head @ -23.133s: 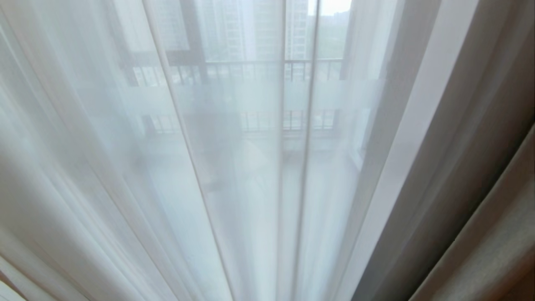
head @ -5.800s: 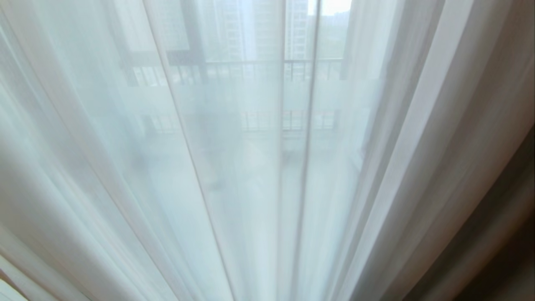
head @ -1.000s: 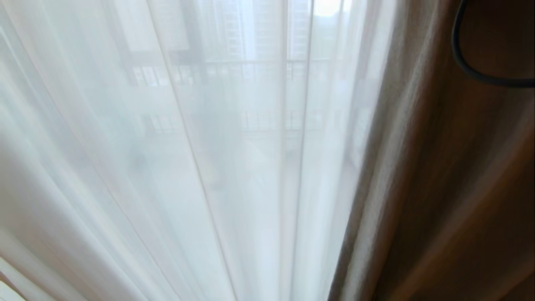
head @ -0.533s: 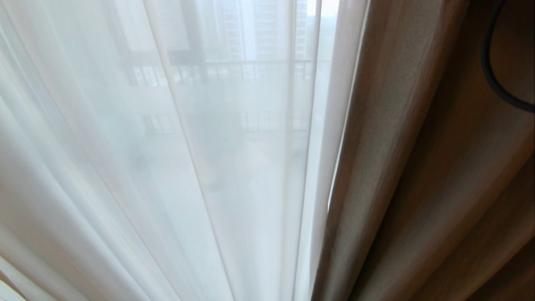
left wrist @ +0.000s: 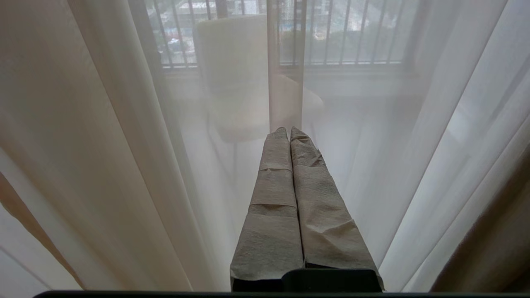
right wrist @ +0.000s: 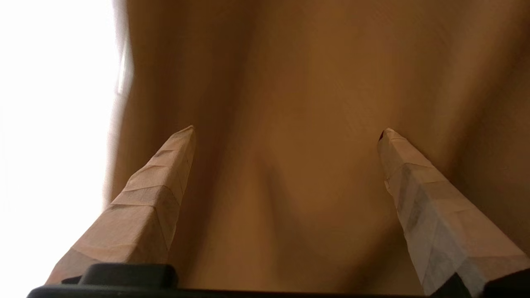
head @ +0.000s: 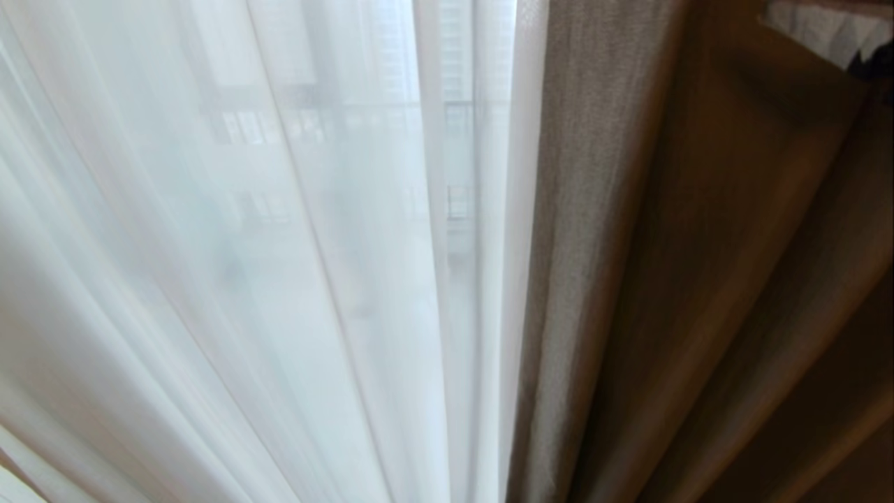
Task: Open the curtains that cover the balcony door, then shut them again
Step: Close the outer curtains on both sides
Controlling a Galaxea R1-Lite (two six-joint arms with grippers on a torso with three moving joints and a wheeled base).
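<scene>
**A:** Start at the left. What fills the head view there?

**B:** The sheer white curtain (head: pixel 230 279), hanging in long soft folds over the left and middle of the picture. Through it the balcony door (head: pixel 457 161) shows only as a pale blur, with faint dark bars of a railing (head: pixel 457 108) beyond; I cannot make out its frame or handle.

**A:** And the left gripper?

**B:** It is not in the head view. In the left wrist view the left gripper (left wrist: pixel 288 131) points at the sheer layer (left wrist: pixel 124 145), its two paper-wrapped fingers (left wrist: pixel 275 194) pressed together along their length with nothing between them. The tips are close to the voile; whether they touch it I cannot tell. Behind the fabric a pale chair (left wrist: pixel 248 82) and the railing bars (left wrist: pixel 339 37) show dimly.

**A:** Moving right?

**B:** The thick beige-olive curtain (head: pixel 663 279) takes the right part of the head view, its inner edge lying just beside the sheer layer's edge, with deep shadowed pleats further right.

**A:** The right gripper?

**B:** In the right wrist view the right gripper (right wrist: pixel 285 130) faces that thick fabric (right wrist: pixel 290 103), its wrapped fingers (right wrist: pixel 157 194) spread wide apart and pinching nothing. The cloth lies beyond the tips, and bright light shows past its edge on one side.
</scene>
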